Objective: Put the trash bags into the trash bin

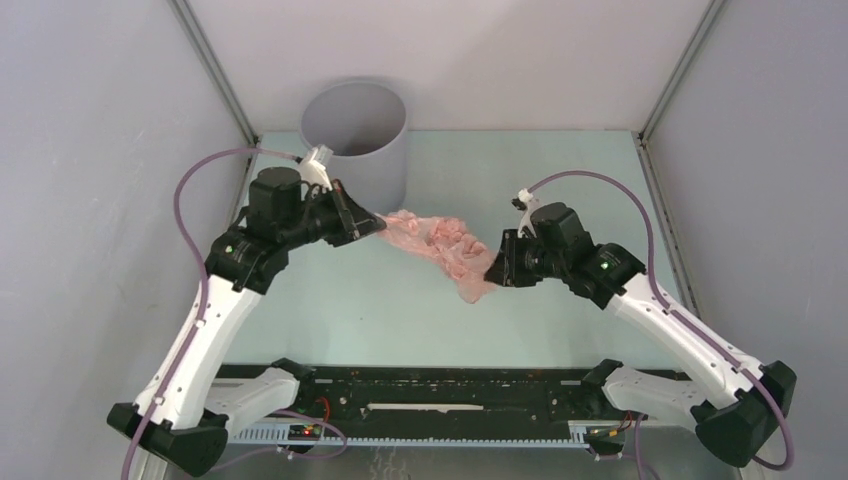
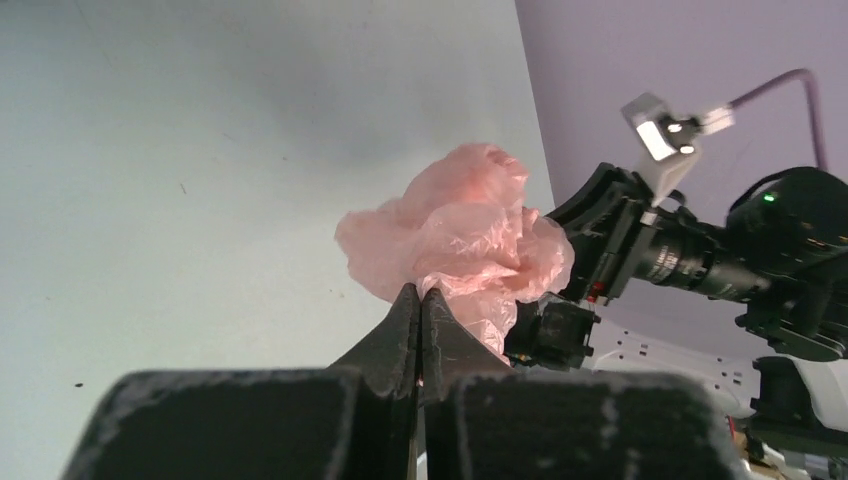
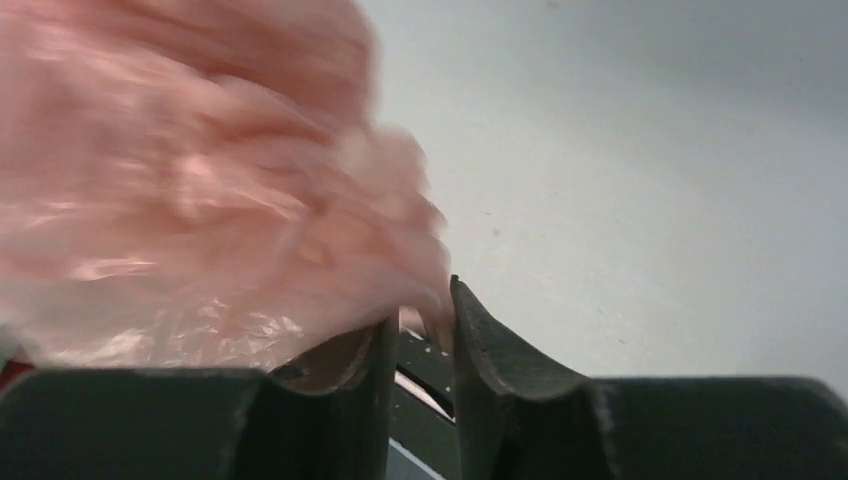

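The pale-pink trash bag (image 1: 440, 245) is bunched into a wrinkly strip and hangs between my two grippers above the table. My left gripper (image 1: 380, 224) is shut on its left end; the left wrist view shows the jaws (image 2: 420, 292) pressed together on the film of the bag (image 2: 460, 225). My right gripper (image 1: 495, 265) is at the bag's right end. In the right wrist view its jaws (image 3: 425, 310) stand a narrow gap apart, with the blurred film of the bag (image 3: 200, 180) draped over the left finger and dipping between the tips. The grey round trash bin (image 1: 355, 135) stands upright at the back, just behind my left gripper.
Grey enclosure walls close in on the left, right and back. The pale green table (image 1: 560, 180) extends to the right of the bin. My right arm's wrist (image 2: 700, 260) shows close behind the bag in the left wrist view. The black base rail (image 1: 430, 395) runs along the near edge.
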`<state>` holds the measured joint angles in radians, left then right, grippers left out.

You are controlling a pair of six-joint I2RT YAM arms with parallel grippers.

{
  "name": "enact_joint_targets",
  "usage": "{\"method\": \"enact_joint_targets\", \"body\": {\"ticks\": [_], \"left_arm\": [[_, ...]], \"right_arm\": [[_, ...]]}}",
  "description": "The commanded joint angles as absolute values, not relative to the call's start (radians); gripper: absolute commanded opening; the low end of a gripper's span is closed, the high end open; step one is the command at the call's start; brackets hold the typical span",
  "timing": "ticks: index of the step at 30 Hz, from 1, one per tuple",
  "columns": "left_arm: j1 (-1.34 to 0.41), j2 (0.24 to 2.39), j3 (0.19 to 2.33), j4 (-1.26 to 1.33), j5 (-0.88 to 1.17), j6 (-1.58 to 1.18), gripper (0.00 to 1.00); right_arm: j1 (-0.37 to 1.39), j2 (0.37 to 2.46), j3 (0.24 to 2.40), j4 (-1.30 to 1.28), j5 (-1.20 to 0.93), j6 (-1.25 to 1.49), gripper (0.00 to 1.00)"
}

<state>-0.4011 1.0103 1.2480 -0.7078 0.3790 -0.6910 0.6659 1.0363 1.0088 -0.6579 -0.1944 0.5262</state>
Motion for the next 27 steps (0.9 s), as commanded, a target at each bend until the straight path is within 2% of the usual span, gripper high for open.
{"method": "enact_joint_targets", "body": {"ticks": [1,11,14,21,24,27], "left_arm": [[-0.375,0.991,1.291,-0.723,0.342,-0.660,0.00],[-0.376,0.975,1.170,-0.485,0.471,-0.823,0.00],[-0.376,0.984,1.131,-0.421,0.526,-0.866,0.00],[-0.393,1.026,1.110,-0.347,0.629,-0.895,0.00],[-0.418,1.046,1.118,-0.347,0.686,-0.887,0.00],[-0.461,1.071,1.128,-0.347,0.747,-0.874,0.00]], "right_arm": [[0.622,1.064,1.019,-0.806,-0.108,0.484,0.37],[0.615,1.052,1.148,-0.868,-0.138,0.449,0.59],[0.643,1.029,1.185,-0.795,-0.225,0.477,0.71],[0.687,1.083,1.226,-0.439,-0.431,0.609,0.73],[0.702,1.088,1.266,-0.420,-0.459,0.482,0.71],[0.749,1.077,1.343,-0.533,-0.374,0.297,0.72]]}}
